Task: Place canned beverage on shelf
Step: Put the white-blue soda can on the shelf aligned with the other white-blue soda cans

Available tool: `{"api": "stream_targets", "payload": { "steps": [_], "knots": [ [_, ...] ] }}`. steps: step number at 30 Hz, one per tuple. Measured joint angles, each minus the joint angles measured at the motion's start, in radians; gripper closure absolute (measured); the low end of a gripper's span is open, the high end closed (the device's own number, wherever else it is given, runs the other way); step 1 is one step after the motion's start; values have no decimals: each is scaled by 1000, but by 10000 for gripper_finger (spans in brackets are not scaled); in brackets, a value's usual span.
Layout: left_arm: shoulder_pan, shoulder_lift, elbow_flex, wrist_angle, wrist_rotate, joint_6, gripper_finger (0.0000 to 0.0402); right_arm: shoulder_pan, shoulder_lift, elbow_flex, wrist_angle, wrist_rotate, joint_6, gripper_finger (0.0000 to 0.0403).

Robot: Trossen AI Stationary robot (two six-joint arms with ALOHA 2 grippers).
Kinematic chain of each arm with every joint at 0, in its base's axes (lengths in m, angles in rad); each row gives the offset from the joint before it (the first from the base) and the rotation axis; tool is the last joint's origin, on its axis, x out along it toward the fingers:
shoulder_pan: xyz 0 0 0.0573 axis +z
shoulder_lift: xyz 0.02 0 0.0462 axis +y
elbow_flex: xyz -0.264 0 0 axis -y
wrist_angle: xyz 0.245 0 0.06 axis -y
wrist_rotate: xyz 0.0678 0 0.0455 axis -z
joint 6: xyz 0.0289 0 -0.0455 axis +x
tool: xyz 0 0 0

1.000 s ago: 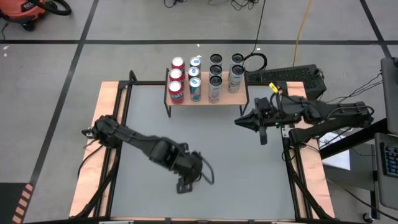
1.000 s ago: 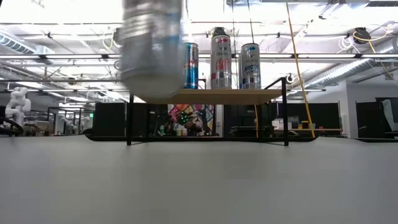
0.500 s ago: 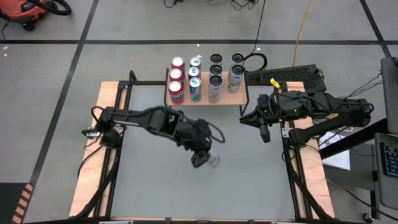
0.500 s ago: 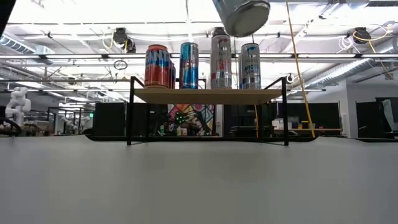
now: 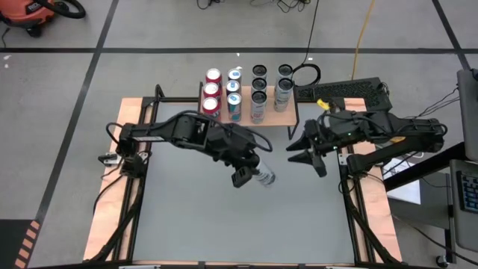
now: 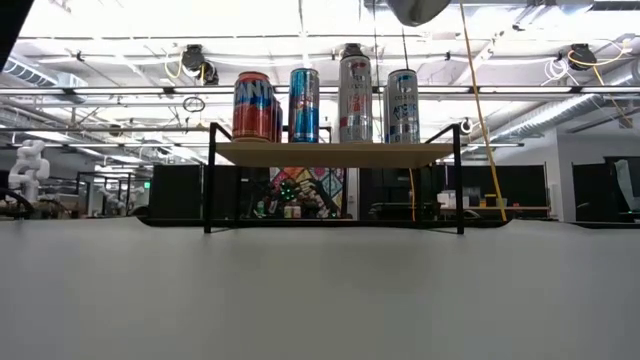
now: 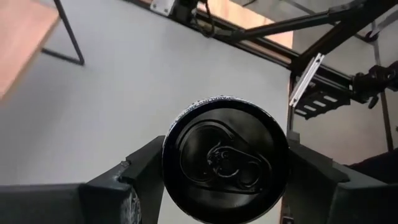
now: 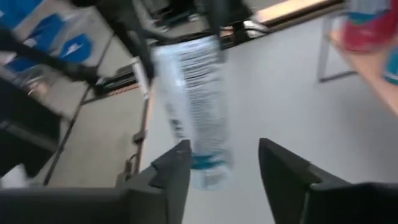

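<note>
The left gripper (image 7: 217, 186) clenched the can (image 5: 263, 177) in front of the shelf (image 5: 287, 113). The right gripper (image 5: 299, 149) gaped empty nearby. That can looked rigid, slick, best held mid-body.

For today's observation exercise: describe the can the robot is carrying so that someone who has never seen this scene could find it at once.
Start from the wooden shelf at the table's far edge, loaded with upright cans. In front of it, above the grey table, the left gripper is shut on a silver can. It is the only can off the shelf and held in the air, with the open right gripper beside it.
</note>
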Motion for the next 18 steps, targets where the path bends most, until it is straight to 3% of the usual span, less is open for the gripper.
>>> {"api": "stream_targets", "payload": {
  "steps": [4, 12, 18],
  "knots": [
    [11, 0, 14, 7, 16, 74, 153, 0, 42, 0, 83, -87, -32, 206],
    [14, 0, 14, 29, 66, 229, 153, 0, 132, 0, 210, -128, -37, 122],
    [29, 0, 14, 26, 75, 257, 153, 0, 203, 0, 250, -161, -21, 89]
  ]
}}
